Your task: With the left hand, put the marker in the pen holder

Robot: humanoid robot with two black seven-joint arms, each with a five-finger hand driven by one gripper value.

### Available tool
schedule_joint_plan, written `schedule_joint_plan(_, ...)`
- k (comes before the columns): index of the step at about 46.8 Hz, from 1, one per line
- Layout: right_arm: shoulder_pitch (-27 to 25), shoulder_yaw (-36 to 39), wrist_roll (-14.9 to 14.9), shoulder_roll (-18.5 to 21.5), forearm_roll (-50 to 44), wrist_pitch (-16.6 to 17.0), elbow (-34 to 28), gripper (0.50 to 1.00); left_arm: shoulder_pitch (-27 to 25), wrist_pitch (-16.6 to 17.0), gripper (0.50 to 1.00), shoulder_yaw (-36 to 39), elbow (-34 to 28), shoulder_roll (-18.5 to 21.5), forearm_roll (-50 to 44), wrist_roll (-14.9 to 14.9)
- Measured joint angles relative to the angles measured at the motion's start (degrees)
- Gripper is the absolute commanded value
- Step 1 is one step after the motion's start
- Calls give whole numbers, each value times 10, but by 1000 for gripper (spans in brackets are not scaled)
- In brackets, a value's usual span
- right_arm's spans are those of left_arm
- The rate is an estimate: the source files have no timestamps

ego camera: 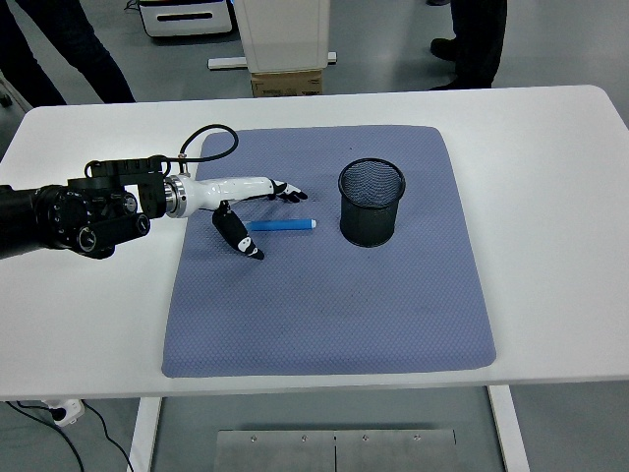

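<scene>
A blue marker with a white tip (282, 225) lies flat on the blue-grey mat (324, 295), just left of the black mesh pen holder (371, 202), which stands upright and looks empty. My left hand (257, 206) reaches in from the left and hovers over the marker's left end. Its fingers (285, 190) are stretched out behind the marker and the thumb (239, 235) hangs in front of it. The hand is open and holds nothing. The right arm is out of view.
The mat covers the middle of the white table (550, 197). A cardboard box (287, 83) and a white stand sit beyond the far edge. People's legs (470, 39) show at the top left and top right.
</scene>
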Motion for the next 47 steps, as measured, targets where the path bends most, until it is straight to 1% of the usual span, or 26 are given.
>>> schedule_joint_plan(2, 0, 0, 0, 0, 0, 0, 0, 1000, 0, 0, 819, 0, 0, -2, 0, 1)
schedule_joint_plan(5, 0, 0, 0, 0, 0, 0, 0, 1000, 0, 1, 772, 0, 1, -4, 0, 2)
schedule_joint_plan(9, 0, 0, 0, 0, 0, 0, 0, 1000, 0, 2, 751, 0, 1, -5, 0, 2)
schedule_joint_plan(11, 0, 0, 0, 0, 0, 0, 0, 1000, 1, 2, 713, 0, 1, -5, 0, 2)
schedule_joint_plan(17, 0, 0, 0, 0, 0, 0, 0, 1000, 1, 2, 663, 0, 4, -6, 2, 2)
schedule_joint_plan(23, 0, 0, 0, 0, 0, 0, 0, 1000, 2, 2, 651, 0, 9, -5, 4, 2)
schedule_joint_plan(31, 0, 0, 0, 0, 0, 0, 0, 1000, 3, 3, 651, 0, 12, -5, 5, 2)
schedule_joint_plan(36, 0, 0, 0, 0, 0, 0, 0, 1000, 4, 18, 651, 0, 12, -5, 21, 2)
schedule_joint_plan(44, 0, 0, 0, 0, 0, 0, 0, 1000, 7, 22, 651, 0, 11, -5, 32, 2)
schedule_joint_plan(47, 0, 0, 0, 0, 0, 0, 0, 1000, 7, 22, 637, 0, 12, -5, 32, 2)
